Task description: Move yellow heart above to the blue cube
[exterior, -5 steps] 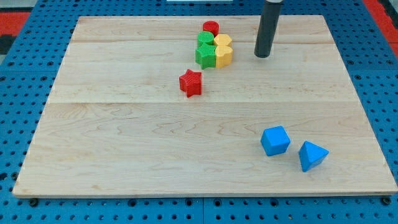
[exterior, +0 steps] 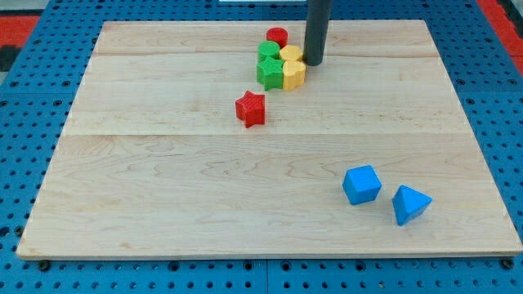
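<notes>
Now my tip (exterior: 314, 62), a bare rod with no jaws, has slid left and touches the yellow hexagon (exterior: 292, 55), far from the blue cube (exterior: 361, 184).

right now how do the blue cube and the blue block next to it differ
The blue cube has flat square faces, while the blue triangular block tapers to a point. The blue cube sits further to the view's left and slightly higher; the blue triangular block lies nearer the board's right edge. Both share the same blue colour, sit apart without touching, and are far from my tip.
</notes>
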Controlling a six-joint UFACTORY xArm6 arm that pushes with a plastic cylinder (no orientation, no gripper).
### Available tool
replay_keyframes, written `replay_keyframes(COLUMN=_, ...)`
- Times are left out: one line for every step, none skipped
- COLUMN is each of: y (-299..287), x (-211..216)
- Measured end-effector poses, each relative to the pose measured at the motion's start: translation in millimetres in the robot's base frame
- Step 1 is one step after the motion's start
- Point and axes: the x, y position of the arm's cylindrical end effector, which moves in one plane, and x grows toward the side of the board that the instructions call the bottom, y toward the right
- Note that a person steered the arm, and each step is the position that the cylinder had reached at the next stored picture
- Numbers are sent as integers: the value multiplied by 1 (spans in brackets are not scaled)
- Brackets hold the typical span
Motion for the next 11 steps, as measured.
replay_keyframes(y=-1, x=-29)
replay_keyframes(y=-30, x=-57)
replay_keyframes(y=-81, x=-41)
replay_keyframes(y=-58, x=6)
replay_keyframes(y=-17, x=11)
replay_keyframes(y=12, x=54)
replay_keyframes(y=23, x=105)
replay_keyframes(y=75, x=120)
replay_keyframes(y=91, x=113)
replay_keyframes(y=75, x=151)
replay_keyframes(y=65, x=152)
